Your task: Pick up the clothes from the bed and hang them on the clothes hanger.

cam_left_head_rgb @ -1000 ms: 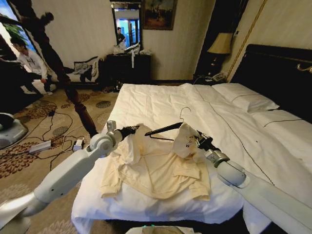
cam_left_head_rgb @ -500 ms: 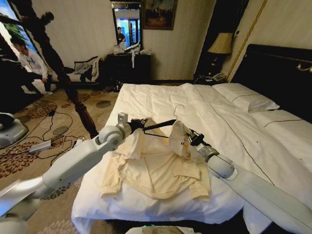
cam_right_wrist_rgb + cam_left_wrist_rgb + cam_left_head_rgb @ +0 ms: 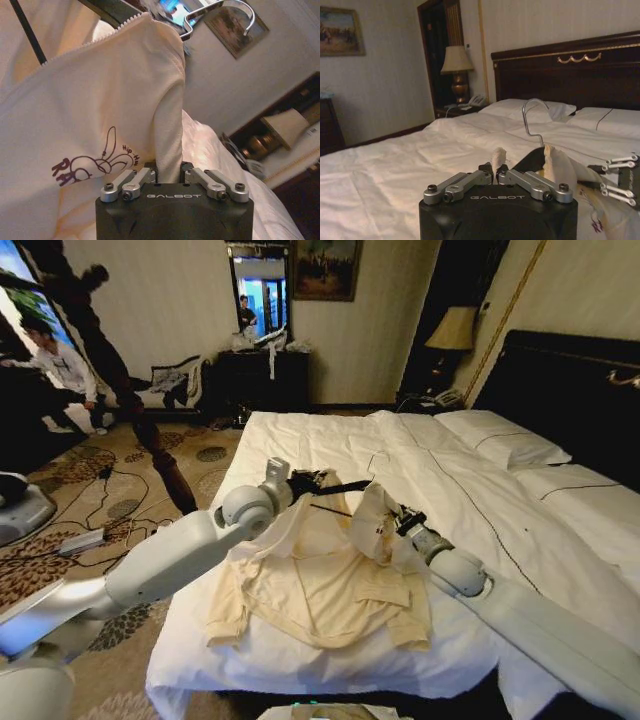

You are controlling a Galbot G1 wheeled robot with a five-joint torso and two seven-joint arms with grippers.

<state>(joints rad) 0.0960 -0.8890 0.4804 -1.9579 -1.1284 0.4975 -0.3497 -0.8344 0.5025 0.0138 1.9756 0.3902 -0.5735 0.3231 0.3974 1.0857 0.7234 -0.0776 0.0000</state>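
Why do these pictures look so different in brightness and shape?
Head view: wide lens bends the walls and bed edges, bright daylight at the window. Left wrist view: dim and warm, lamp unlit, headboard dark. Right wrist view: the clothes sit close, the room behind soft.

The long-sleeved top (image 3: 320,585) lies on the bed (image 3: 420,455) near its foot. Above its upper part hangs the clothes hanger (image 3: 335,490), between the left pincer (image 3: 300,483) and the right pincer (image 3: 392,527). Pillows (image 3: 500,440) lie behind, against the headboard (image 3: 570,390).
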